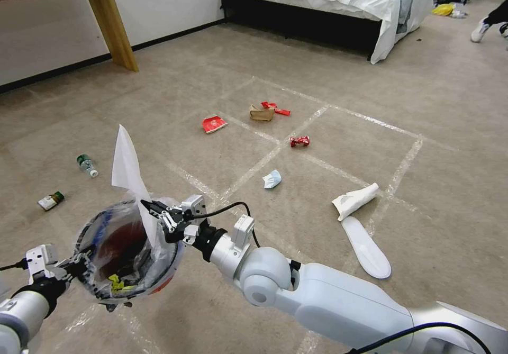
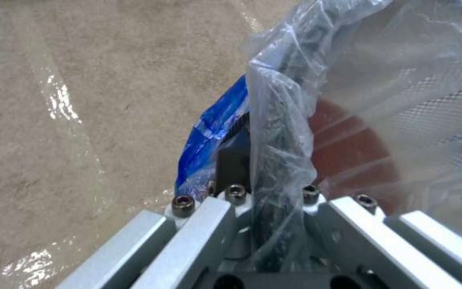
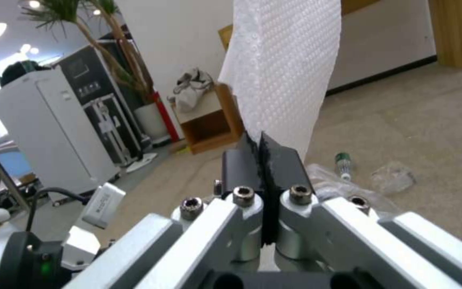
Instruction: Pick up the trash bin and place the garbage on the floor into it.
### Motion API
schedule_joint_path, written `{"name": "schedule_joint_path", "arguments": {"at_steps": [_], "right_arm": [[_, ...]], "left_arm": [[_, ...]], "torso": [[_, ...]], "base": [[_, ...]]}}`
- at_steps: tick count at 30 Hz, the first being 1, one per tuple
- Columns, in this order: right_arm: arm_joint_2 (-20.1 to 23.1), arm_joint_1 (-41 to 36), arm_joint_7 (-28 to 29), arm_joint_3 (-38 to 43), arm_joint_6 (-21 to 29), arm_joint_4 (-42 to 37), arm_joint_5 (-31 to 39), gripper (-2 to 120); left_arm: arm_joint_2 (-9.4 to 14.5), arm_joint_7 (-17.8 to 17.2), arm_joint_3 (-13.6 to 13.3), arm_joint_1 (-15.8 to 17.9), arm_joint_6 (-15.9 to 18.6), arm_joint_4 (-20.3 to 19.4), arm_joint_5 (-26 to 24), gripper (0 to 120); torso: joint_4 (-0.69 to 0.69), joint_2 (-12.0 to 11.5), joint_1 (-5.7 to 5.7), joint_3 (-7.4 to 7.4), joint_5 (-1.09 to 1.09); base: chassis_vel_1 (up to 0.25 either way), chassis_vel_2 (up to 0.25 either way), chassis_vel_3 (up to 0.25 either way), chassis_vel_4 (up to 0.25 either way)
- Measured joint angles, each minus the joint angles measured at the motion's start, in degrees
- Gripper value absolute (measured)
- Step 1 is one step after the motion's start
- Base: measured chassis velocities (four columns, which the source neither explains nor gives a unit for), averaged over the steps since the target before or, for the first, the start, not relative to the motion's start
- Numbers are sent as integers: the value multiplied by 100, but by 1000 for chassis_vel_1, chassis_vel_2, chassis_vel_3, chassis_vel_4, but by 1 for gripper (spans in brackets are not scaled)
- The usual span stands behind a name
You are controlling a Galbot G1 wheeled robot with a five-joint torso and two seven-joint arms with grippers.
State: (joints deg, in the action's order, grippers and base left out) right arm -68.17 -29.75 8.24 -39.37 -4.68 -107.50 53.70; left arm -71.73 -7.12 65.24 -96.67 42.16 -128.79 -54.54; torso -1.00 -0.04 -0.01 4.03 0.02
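right hand pinching white paper sheet by lower end, poised over trash bin mouth. sheet stands near upright, long axis vertical, pointed tip up, leaning slightly toward left arm. left hand clamped on bin rim through clear liner, bin held off floor, mouth tilted up.

risk: light sheet may cling to pads or drift past rim on release; one-sided rim grip could let bin tip. blue mask, white slipper lie on floor, well apart from bin.
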Motion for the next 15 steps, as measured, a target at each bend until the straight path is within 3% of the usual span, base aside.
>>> {"name": "schedule_joint_path", "arguments": {"at_steps": [15], "right_arm": [[23,1,-43,-226,-58,97,-201,0]], "left_arm": [[56,-6,41,11,0,-21,-53,1]], "torso": [[-1,0,0,0,-1]], "base": [[0,0,0,0]]}}
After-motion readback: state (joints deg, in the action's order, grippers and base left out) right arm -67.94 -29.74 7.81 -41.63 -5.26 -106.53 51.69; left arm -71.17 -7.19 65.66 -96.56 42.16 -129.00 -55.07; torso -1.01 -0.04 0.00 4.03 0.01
